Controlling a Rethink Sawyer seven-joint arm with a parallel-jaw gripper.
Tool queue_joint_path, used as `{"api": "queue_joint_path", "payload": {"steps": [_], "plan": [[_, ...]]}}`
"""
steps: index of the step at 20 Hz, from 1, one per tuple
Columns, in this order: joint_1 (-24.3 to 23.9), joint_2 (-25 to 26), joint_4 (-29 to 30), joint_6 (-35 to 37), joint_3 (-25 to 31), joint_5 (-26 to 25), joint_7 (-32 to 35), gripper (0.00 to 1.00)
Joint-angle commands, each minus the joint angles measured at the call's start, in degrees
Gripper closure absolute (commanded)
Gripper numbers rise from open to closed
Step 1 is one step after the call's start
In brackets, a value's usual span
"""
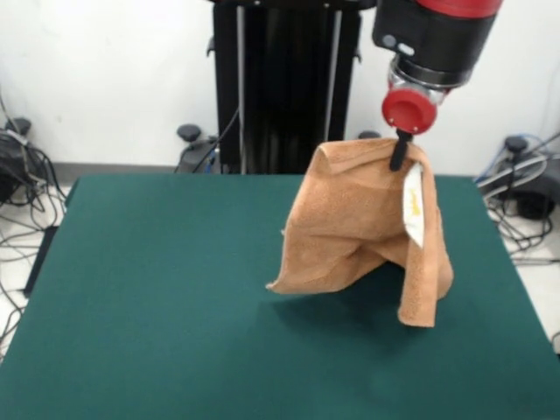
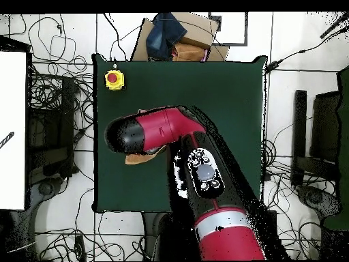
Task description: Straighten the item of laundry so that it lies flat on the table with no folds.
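Observation:
The peach-orange towel (image 1: 363, 232) hangs in the air, pinched at its top edge by my gripper (image 1: 399, 150), which is shut on it. It droops in loose folds, with its white tag (image 1: 413, 206) showing on the right side. Its lower corners hang just above the dark green table (image 1: 157, 297); I cannot tell if they touch. In the overhead view the arm covers the gripper, and only a bit of the towel (image 2: 140, 159) shows under the arm's head, over the table (image 2: 225, 95).
A yellow box with a red button (image 2: 114, 79) sits on the table's corner in the overhead view. Cardboard boxes and dark cloth (image 2: 178, 37) lie beyond the table's far edge. Cables lie on the floor around the table. The black pedestal (image 1: 284, 87) stands behind the table.

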Motion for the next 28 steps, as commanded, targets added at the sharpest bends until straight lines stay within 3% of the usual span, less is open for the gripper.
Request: {"api": "queue_joint_path", "payload": {"steps": [1,5,15,28], "plan": [[-2.2,-0.1,1.9,3.7,-1.7,1.5,6.9,1.0],[-4.9,-3.1,5.8,1.8,-0.4,2.1,5.0,1.0],[-8.2,-19.4,16.0,10.4,2.0,9.0,-1.1,1.0],[-4.7,-26.3,27.2,1.7,0.7,10.0,4.5,1.0]]}}
